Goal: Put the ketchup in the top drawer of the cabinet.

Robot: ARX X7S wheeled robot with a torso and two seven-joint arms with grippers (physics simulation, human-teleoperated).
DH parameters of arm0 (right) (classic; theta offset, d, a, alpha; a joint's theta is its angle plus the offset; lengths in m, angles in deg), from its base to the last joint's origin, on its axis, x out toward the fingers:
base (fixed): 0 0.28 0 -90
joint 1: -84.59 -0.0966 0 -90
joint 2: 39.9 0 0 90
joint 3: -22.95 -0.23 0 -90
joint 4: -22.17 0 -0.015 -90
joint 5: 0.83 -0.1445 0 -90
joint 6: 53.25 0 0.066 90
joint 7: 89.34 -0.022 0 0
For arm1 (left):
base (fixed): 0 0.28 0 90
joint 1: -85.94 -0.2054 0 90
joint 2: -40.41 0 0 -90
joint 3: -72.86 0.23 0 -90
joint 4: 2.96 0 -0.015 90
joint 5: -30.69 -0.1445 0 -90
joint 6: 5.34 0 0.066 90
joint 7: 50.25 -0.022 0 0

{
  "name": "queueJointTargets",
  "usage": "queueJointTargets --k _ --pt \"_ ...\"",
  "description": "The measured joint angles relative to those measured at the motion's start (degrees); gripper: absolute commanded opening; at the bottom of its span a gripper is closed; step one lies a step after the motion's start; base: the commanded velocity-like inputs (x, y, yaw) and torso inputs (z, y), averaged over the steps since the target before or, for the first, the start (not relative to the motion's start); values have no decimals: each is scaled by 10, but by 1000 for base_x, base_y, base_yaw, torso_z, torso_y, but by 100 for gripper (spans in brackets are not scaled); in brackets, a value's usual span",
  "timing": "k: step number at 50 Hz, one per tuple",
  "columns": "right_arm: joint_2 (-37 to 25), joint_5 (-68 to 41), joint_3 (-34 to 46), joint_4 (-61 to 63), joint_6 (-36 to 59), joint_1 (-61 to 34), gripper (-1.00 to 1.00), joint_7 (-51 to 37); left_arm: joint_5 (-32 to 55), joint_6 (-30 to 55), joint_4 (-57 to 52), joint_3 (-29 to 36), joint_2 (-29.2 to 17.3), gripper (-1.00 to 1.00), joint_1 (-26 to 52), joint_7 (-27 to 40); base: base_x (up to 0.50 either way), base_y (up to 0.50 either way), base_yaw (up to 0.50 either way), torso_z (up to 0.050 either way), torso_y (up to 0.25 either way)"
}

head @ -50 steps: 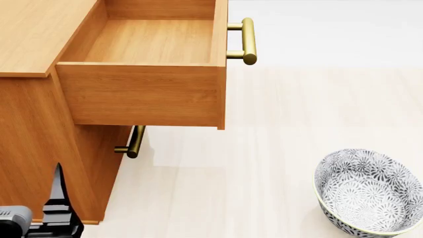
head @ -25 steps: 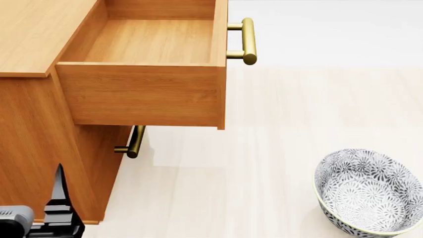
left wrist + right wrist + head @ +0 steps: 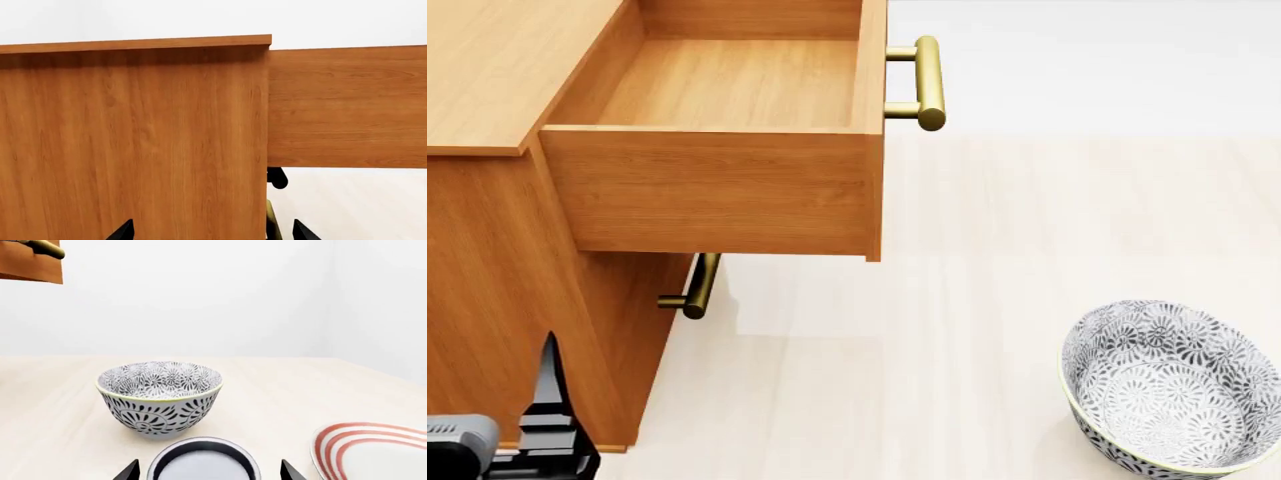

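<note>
Right wrist view: the right gripper (image 3: 208,474), jaws apart, straddles the ketchup (image 3: 203,460), whose silver-grey top shows between the fingertips; just beyond stands the patterned bowl (image 3: 160,392); a square, centred close looks wise before lifting clear of that bowl toward the open top drawer (image 3: 734,85) of the cabinet (image 3: 494,250); the left gripper (image 3: 213,232), likewise spread, faces the cabinet's side.

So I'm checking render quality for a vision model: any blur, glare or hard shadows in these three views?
Head view: sharp throughout, with a soft shadow under the open orange-brown wooden top drawer, no glare. Left wrist view: crisp wood grain on the boxy orange-brown cabinet, shaded beneath its top edge. Right wrist view: evenly lit, grey-white floral bowl in focus.
</note>
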Motion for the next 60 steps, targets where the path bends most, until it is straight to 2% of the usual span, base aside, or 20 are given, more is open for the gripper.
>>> queueJointTargets --k 18,19,37,60 --pt "-3 16 11 -61 -16 -25 100 0 3 -3 2 2 -3 100 0 3 0 0 0 0 0" --pt "-3 17 12 -64 -16 -26 -100 0 3 -3 2 2 -3 100 0 3 0 0 0 0 0" --pt "-4 -4 16 -61 -24 -25 -100 4 6 -5 6 4 -5 100 1 6 1 0 0 0 0" --pt "24 -50 -13 136 -59 97 -100 -10 12 -9 11 8 -8 100 0 7 0 0 0 0 0"
